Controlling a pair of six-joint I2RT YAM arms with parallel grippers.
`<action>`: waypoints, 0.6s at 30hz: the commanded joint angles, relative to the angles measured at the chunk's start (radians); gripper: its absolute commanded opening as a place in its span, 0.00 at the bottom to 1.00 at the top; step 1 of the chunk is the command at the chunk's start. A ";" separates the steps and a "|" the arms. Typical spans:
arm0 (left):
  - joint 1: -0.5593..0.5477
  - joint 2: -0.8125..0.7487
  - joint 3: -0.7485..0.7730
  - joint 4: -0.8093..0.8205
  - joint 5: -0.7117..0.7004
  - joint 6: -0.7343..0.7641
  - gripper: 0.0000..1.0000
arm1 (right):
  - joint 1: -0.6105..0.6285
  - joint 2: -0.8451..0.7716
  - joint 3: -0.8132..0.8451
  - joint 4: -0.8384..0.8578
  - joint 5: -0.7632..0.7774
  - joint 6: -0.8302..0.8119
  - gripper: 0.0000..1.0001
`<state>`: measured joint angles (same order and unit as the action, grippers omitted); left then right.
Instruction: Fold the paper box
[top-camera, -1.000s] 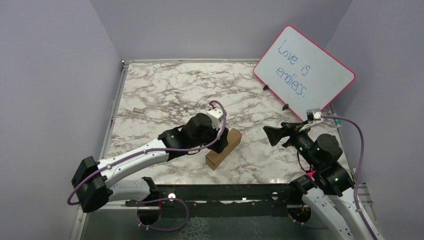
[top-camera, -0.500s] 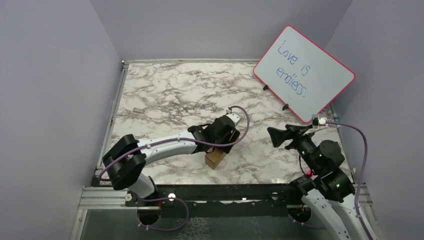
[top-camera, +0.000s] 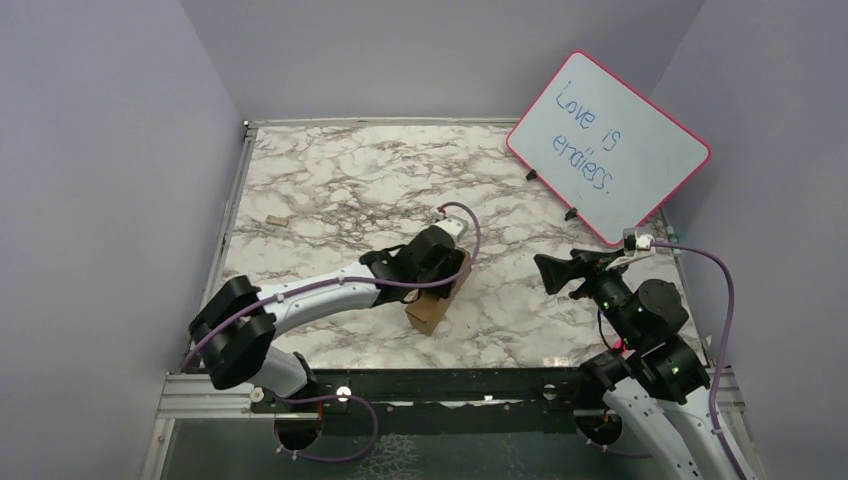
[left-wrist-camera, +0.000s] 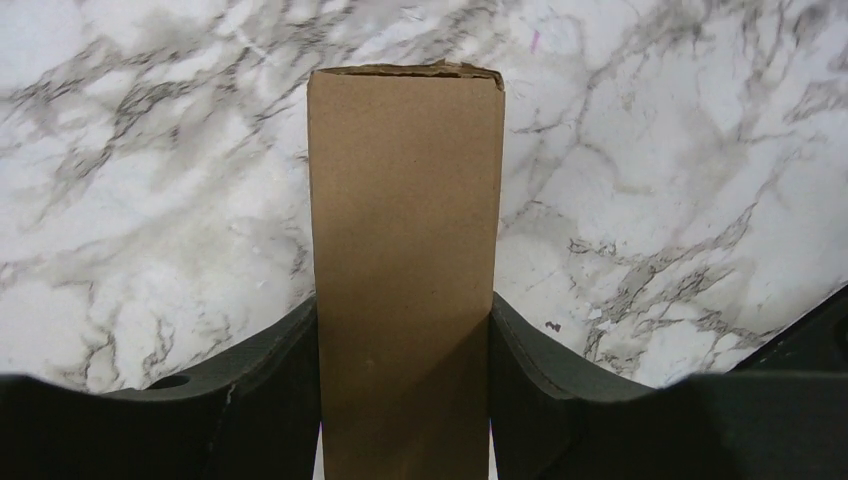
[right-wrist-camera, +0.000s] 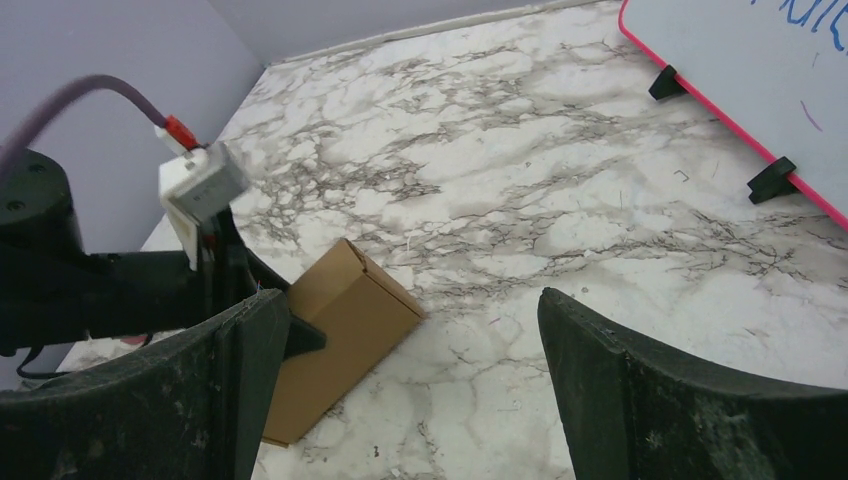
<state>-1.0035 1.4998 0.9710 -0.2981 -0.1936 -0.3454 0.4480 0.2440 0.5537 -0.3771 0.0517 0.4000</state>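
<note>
The paper box (top-camera: 428, 313) is a small oblong brown cardboard box lying on the marble table, near the middle front. My left gripper (top-camera: 452, 274) reaches over its far end. In the left wrist view the paper box (left-wrist-camera: 405, 220) runs straight up between the two black fingers (left-wrist-camera: 275, 380), and both press against its long sides. My right gripper (top-camera: 551, 272) hovers open to the right of the box, apart from it. In the right wrist view the paper box (right-wrist-camera: 345, 335) shows past the wide-spread right gripper (right-wrist-camera: 410, 300), which holds nothing.
A pink-framed whiteboard (top-camera: 608, 145) with blue writing stands on black feet at the back right. A tiny tan scrap (top-camera: 277, 221) lies at the left. Purple walls close in three sides. A metal rail (top-camera: 420, 385) runs along the near edge.
My left gripper came down over the box's far end and closed onto its sides. The box shifted slightly left. The right arm drew back a little, then stayed still.
</note>
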 joint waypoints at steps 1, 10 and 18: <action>0.155 -0.186 -0.168 0.238 0.143 -0.197 0.46 | 0.003 0.005 -0.011 -0.009 0.002 0.003 1.00; 0.357 -0.325 -0.461 0.687 0.142 -0.663 0.49 | 0.004 0.004 -0.009 -0.012 -0.014 0.007 1.00; 0.371 -0.153 -0.480 0.926 0.079 -0.925 0.50 | 0.003 0.008 -0.009 -0.010 -0.024 0.007 1.00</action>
<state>-0.6365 1.2587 0.4808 0.4179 -0.0738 -1.0763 0.4480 0.2478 0.5533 -0.3798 0.0467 0.4004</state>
